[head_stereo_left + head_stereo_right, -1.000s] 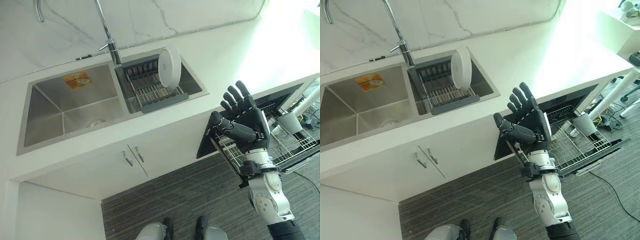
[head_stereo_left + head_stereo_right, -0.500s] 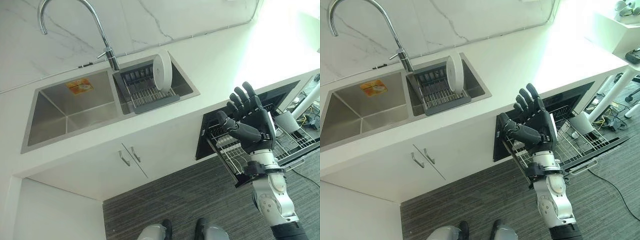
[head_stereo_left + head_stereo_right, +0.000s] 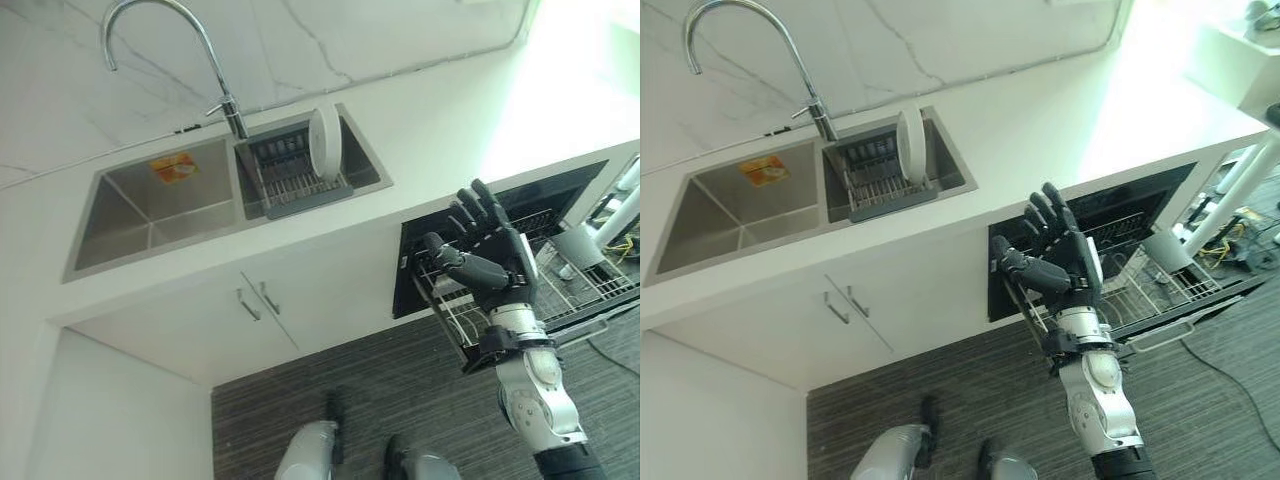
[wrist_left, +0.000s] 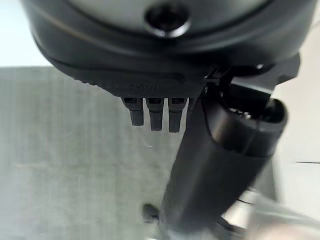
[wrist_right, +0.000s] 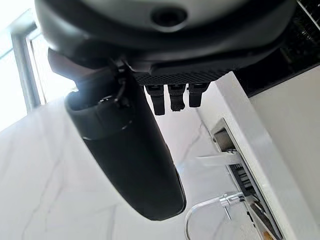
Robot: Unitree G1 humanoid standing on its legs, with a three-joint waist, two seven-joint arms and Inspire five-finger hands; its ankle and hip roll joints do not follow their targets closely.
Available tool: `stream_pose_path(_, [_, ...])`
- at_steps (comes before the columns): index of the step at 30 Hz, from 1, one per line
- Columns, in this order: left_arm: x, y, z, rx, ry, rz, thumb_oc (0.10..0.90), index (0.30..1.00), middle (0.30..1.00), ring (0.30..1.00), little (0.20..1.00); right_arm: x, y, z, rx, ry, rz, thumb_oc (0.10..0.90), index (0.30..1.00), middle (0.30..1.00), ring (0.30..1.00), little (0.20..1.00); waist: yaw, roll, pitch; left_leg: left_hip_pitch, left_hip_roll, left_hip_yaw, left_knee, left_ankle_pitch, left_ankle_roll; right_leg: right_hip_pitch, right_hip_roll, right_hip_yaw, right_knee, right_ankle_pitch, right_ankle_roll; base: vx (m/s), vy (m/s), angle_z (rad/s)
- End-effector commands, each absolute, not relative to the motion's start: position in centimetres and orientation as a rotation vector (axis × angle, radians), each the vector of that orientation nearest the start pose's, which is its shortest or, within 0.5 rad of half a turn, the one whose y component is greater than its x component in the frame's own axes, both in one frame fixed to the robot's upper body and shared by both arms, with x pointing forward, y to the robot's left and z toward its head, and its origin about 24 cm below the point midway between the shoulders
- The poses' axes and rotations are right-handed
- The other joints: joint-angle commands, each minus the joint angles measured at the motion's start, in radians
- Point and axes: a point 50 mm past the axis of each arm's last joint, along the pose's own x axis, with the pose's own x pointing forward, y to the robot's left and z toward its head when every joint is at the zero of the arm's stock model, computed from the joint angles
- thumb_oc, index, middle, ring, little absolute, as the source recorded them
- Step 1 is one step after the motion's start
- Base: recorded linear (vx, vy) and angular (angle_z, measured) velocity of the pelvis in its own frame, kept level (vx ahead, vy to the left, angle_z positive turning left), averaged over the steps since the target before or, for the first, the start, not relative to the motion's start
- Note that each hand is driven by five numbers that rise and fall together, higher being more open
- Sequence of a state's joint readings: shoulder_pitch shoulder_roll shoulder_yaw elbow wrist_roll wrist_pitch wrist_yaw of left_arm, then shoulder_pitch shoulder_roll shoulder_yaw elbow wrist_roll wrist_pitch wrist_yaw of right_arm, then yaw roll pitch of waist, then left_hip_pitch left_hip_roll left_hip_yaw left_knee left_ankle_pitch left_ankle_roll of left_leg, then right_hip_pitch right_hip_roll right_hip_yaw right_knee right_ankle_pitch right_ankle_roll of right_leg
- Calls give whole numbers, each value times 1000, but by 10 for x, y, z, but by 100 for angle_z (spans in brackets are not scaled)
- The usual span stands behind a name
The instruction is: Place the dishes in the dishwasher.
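Note:
A white plate (image 3: 323, 140) stands upright in a grey dish rack (image 3: 297, 180) inside the right basin of the sink (image 3: 375, 165). Below the counter the dishwasher (image 3: 530, 205) is open, and its wire rack (image 3: 1145, 290) is pulled out over the floor. My right hand (image 3: 492, 258) is raised in front of that rack's left end, open, fingers spread and holding nothing. It is far from the plate. In the left wrist view my left hand (image 4: 220, 155) hangs over grey floor, open with straight fingers and nothing in it.
A tall curved faucet (image 3: 215, 70) rises behind the sink, and the left basin (image 3: 150, 205) bears an orange sticker. Cabinet doors with two handles (image 3: 255, 300) sit under the sink. A pale cup-shaped thing (image 3: 1160, 250) rests in the wire rack. White table legs (image 3: 1230, 185) stand at the right.
The whole picture has shifted, so the camera moved and more of the faucet shows. My right hand stays raised and open, slightly lower in view. The plate has not moved.

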State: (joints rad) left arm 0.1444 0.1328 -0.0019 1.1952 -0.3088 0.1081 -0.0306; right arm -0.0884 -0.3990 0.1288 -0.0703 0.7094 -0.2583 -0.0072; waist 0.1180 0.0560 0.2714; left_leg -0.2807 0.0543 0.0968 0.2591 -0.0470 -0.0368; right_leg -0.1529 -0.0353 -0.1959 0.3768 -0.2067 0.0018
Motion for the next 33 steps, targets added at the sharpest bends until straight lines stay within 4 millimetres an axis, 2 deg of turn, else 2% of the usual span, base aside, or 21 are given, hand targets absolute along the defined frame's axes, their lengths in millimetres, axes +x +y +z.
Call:
stream_pose_path(1, [37,228,-170,-95,1347,299,800,900,900,900,900,258,-185,165,351,-641,210,800,900,900,900,900,0,-26,-57,32,-10,-32,41,-72,55,249,-87,-19,-77,-27,100,222,183,-89])
stream_pose_path(2, [38,230,-169,-95,1344,309,800,900,900,900,900,259,-181,164,367,-639,218,800,900,900,900,900,-6,-12,-56,54,-13,-49,41,-90,73,250,-91,-41,-77,44,114,181,164,-88])
stream_pose_path(4, [39,234,-168,-88,1341,313,800,900,900,900,900,257,-174,163,373,-644,234,800,900,900,900,900,-21,5,-40,87,-20,-66,41,-115,98,156,-110,-39,58,72,115,114,98,-55])
stream_pose_path(6, [45,236,-167,-98,1325,324,800,900,900,900,900,257,-171,163,383,-651,247,800,900,900,900,900,-32,15,-32,108,-16,-76,41,-132,95,103,-115,-39,5,78,107,41,-76,19])
stream_pose_path(7, [48,238,-166,-99,1319,324,800,900,900,900,900,258,-171,164,384,-660,253,800,900,900,900,900,-36,15,-26,112,-9,-77,41,-135,87,101,-115,-42,-76,77,107,17,-258,-8])
stream_pose_path(8, [52,239,-165,-112,1305,330,800,900,900,900,900,260,-171,167,379,-679,269,800,900,900,900,900,-46,-15,-6,121,-25,-70,41,-150,75,-13,-177,2,-77,92,133,27,-245,-11])
stream_pose_path(10, [53,240,-165,-126,1295,336,800,900,900,900,900,262,-169,170,375,-681,282,800,900,900,900,900,-58,-24,6,143,-29,-69,41,-179,74,-81,-207,27,-77,171,152,61,-160,-29])
stream_pose_path(11, [52,240,-165,-141,1291,345,800,900,900,900,900,264,-168,171,369,-668,300,800,900,900,900,900,-58,-27,4,137,-7,-58,41,-181,63,-78,-197,37,-77,129,156,131,-192,-23])
stream_pose_path(13, [48,234,-166,-168,1295,361,800,900,900,900,900,262,-171,167,350,-650,296,800,900,900,900,900,-58,-37,-11,129,18,-44,41,-175,42,-75,-191,29,-77,93,155,139,-220,9])
stream_pose_path(18, [37,223,-170,-142,1328,333,800,900,900,900,900,259,-180,166,352,-641,250,800,900,900,900,900,-45,-43,-41,105,60,-37,41,-162,0,-50,-194,-14,-77,53,153,106,-123,27])
stream_pose_path(21, [31,223,-171,-110,1347,318,800,900,900,900,900,256,-181,164,347,-625,240,800,900,900,900,900,-41,-32,-58,96,85,-39,41,-151,-18,-15,-195,-45,-77,30,145,162,-60,27])
stream_pose_path(25, [23,223,-172,-86,1377,323,800,900,900,900,900,254,-180,161,340,-620,262,800,900,900,900,900,-34,-30,-75,103,77,-53,41,-154,-22,8,-194,-54,-77,18,143,133,-19,9])
stream_pose_path(30, [29,231,-170,-64,1363,368,800,900,900,900,900,254,-170,170,329,-660,329,800,900,900,900,900,-27,-30,-84,128,77,-60,41,-157,-23,35,-180,-58,-77,-2,125,70,-70,9])
stream_pose_path(32, [35,232,-169,-66,1342,381,800,900,900,900,900,255,-168,181,278,-701,343,800,900,900,900,900,-30,-41,-66,186,71,-36,41,-124,-28,57,-182,-40,-77,-4,106,107,-24,12])
stream_pose_path(33, [37,232,-169,-66,1337,378,800,900,900,900,900,256,-168,184,261,-713,342,800,900,900,900,900,-25,-52,-60,190,56,-47,41,-79,-32,55,-187,-26,-77,0,99,119,11,11])
